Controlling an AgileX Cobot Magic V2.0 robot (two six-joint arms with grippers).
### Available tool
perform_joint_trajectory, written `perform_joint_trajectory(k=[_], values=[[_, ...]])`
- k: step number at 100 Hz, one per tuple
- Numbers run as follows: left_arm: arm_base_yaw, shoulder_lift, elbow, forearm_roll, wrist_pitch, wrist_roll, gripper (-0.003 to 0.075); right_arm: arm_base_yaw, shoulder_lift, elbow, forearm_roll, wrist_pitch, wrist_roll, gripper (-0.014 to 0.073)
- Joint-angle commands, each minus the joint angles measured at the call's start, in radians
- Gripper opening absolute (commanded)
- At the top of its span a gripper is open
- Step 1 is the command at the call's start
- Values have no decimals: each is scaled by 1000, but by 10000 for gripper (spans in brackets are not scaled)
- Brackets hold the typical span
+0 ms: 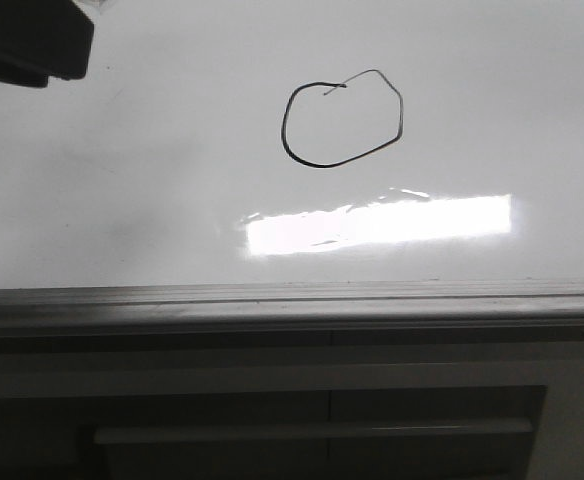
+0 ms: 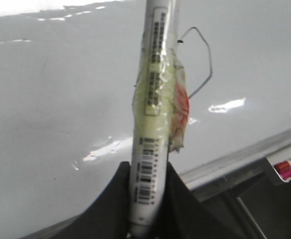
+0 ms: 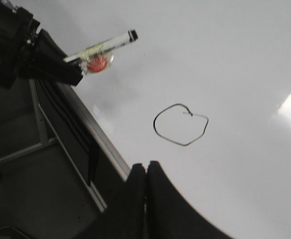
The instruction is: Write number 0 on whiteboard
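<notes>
The number 0 (image 1: 284,125) is a thin black lopsided loop with a small tail at its top, drawn on the glossy whiteboard (image 1: 122,200). My left gripper (image 2: 146,172) is shut on a white marker (image 2: 153,114) with barcode labels and tape. It holds the marker above the board, clear of the loop (image 2: 209,64). In the right wrist view the marker (image 3: 108,44) sticks out from the left gripper (image 3: 75,67), off to one side of the 0 (image 3: 185,145). My right gripper (image 3: 146,167) is shut and empty over the board's edge.
A bright rectangular glare (image 1: 377,225) lies below the 0. The board's grey metal edge strip (image 1: 292,305) runs along the front. Below it is a dark grey panel with a long bar handle (image 1: 312,432). The left arm's dark body (image 1: 27,45) shows at the top left.
</notes>
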Motion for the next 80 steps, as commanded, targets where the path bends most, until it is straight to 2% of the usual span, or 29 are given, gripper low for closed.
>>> perform_joint_trajectory(k=[1,12,25,39,67,80], values=[[49,20,-16,93,-25,-80,-20,-4,-20,41,-28,-73,49,-67],[131,78,-16,152,-111,-116,-20,-4,-34,132,-28,-138,87,-67],[210,153,-16,251,-195,-328,-20,-4,-34,212,-28,-225,110,-67],[240,236,-16,352,-195,-489,-20,-4,-34,262,-28,-280,143,-67],[240,350,-16,390,-179,-509,-20,-4,-34,272,-17,-286,170,-67],[240,367,-16,390,-124,-566,-20,-4,-34,272,-10,-286,170,-67]])
